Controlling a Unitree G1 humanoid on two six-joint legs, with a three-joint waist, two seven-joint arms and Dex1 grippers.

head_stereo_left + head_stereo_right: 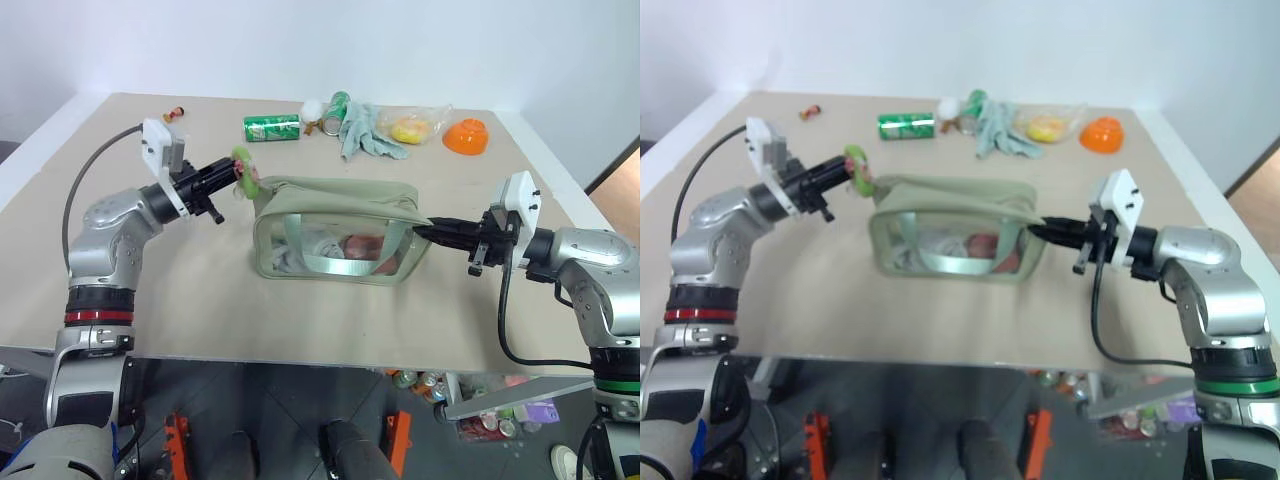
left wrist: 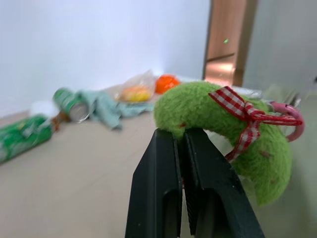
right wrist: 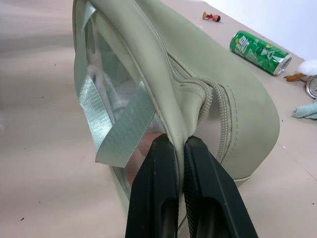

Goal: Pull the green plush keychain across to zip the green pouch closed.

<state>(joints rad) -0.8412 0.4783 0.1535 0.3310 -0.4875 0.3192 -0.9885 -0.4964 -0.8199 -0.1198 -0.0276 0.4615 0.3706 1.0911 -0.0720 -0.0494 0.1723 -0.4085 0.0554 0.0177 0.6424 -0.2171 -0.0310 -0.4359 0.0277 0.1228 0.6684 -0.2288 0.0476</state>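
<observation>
Beige laminate desk: carries the whole lot; the pouch sits mid-desk, clutter is ranged along the far edge.
Olive fabric pouch: the green pouch, long axis running across the desk from the robot's left to its right; clear window faces the robot, webbing strap visible over it; it lies between the two arms, with one hand at each end.
Zipper line: runs along the top of the pouch, parallel to its long axis; the teeth reach the right-hand end seam.
Right gripper: fingers clenched on the fabric at the pouch's right end, pointing leftward along the long axis; serves as the anchor.
Left gripper: fingers clenched on the green plush keychain at the pouch's upper left corner; the nearer arm to the charm.
Green plush keychain: lime ring-shaped charm with a red check ribbon and pink clasp, held just off the pouch's left end.
Governing relation: judged, the travel open to the charm lies along the zipper line towards the right gripper, or away from it; which end closes the zip cannot be told.
</observation>
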